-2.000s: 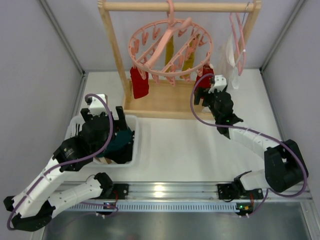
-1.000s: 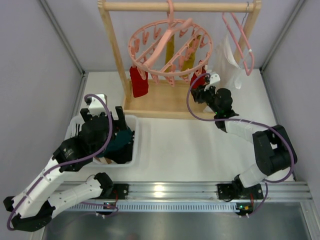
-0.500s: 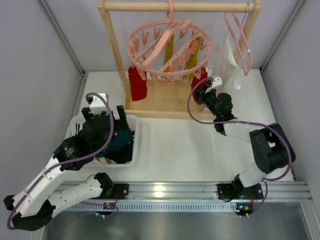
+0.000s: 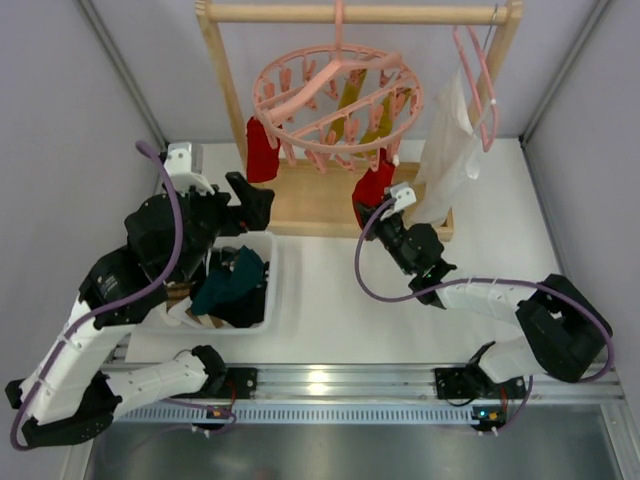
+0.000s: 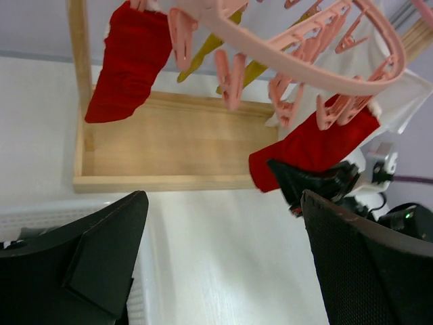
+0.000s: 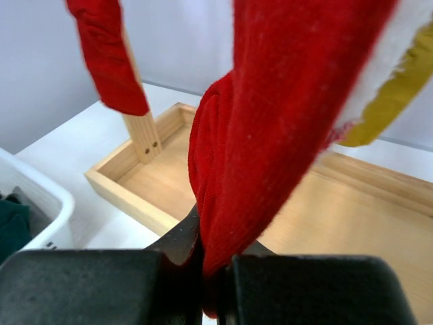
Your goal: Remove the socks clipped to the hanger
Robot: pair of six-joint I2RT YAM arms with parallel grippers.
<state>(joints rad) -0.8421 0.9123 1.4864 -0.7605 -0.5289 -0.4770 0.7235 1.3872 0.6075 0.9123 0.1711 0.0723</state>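
Observation:
The round pink hanger hangs from the rack's top bar, tilted. A red sock is clipped at its left. A second red sock is stretched down from a clip on its near right side, and my right gripper is shut on that sock's lower end. Two mustard socks hang at the back. My left gripper is open and empty, raised by the rack's left post. Its wrist view looks across at the hanger and both red socks.
A white bin near the left arm holds a teal sock. The wooden rack has a tray-like base and side posts. A slim pink hanger with white cloth hangs at the right. Grey walls close in both sides.
My right gripper shut on the right red sock and drew it toward the near left, tilting the hanger. My left arm rose from the bin toward the rack.

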